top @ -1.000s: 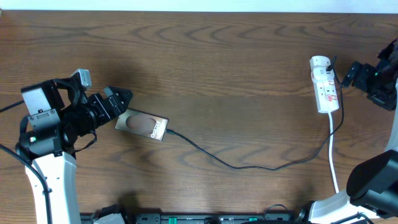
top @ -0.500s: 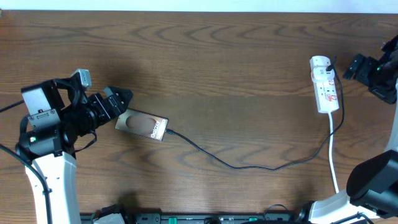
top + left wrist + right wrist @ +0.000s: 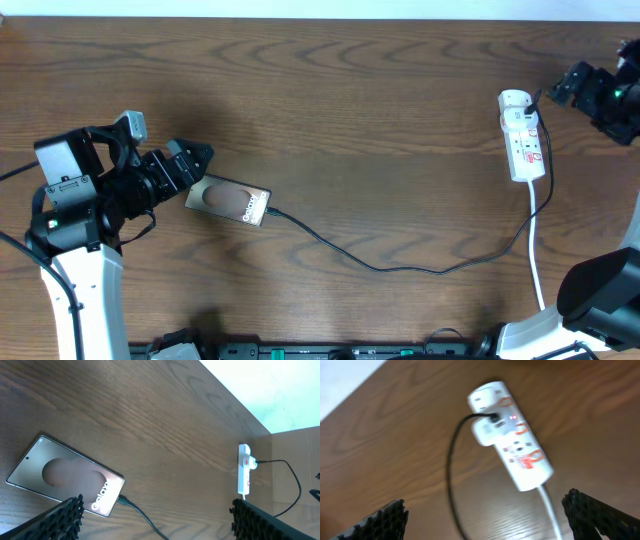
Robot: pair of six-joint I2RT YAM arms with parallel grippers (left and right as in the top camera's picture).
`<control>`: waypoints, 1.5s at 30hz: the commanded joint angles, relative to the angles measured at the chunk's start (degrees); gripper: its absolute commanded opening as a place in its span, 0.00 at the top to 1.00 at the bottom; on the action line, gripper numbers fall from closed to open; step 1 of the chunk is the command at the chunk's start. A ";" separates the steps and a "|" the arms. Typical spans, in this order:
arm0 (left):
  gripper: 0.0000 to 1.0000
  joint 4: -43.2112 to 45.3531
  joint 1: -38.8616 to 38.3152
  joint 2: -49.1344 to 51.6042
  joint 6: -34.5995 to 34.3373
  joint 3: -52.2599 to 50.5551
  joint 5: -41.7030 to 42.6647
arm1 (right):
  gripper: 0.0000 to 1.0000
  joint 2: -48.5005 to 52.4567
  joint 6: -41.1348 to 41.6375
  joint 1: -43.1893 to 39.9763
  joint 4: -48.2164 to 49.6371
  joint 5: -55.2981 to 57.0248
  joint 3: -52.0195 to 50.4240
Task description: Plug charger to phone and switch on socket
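Now: flat rectangular phone with silvery-grey screen (image 3: 229, 200) lies on dark wood-grain table (image 3: 350, 90), left of centre in overhead frame, white lettering up. Thin black charger cable (image 3: 400, 268) meets phone's right short edge, sags through lower middle, climbs to small elongated white power strip with red markings (image 3: 523, 137) at upper right. Left gripper (image 3: 198, 167) just beside phone's left end, fingers spread, grasping nothing. Right gripper (image 3: 558, 90) near strip's top end, apart from it, fingers spread, empty.

The dark wooden table (image 3: 350, 90) carried the phone (image 3: 228, 200), lying flat and screen up at centre left. The charger (image 3: 400, 268) ran from the phone's right end to the socket (image 3: 523, 140) at upper right. A white cord (image 3: 535, 250) trailed toward the lower right.
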 commanded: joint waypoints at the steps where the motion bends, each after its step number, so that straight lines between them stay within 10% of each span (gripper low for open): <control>1: 0.07 -0.11 -0.13 -0.17 1.09 -0.13 -0.33 | 0.01 0.26 -1.07 0.24 -0.09 -6.08 1.20; 45: 0.07 -0.83 -0.13 -1.92 1.11 -0.13 -1.05 | 0.01 0.26 -1.07 0.24 -0.94 -5.66 1.16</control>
